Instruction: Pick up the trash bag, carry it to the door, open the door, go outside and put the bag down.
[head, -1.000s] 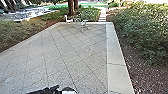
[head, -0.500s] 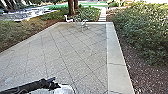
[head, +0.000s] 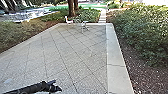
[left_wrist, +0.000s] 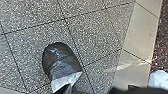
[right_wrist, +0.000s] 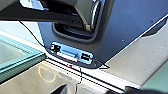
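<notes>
Lowering the left gripper (head: 55, 85) gently would best settle what looks like the trash bag (left_wrist: 59, 58), seen over the paving (left_wrist: 97, 37) – though whether the jaws pinch it or stand spread, I cannot tell.

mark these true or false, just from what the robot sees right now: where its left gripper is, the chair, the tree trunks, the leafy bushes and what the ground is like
1. The robot's left gripper is over the paving. True.
2. The white chair stands at the near end of the paving. False: the chair is at the far end.
3. The tree trunks rise to the right of the stepping path. False: the trunks are left of the path.
4. Leafy bushes grow to the right of the pale border strip. True.
5. The paving is made of wooden boards. False: it is speckled slabs with dark joints.
</notes>
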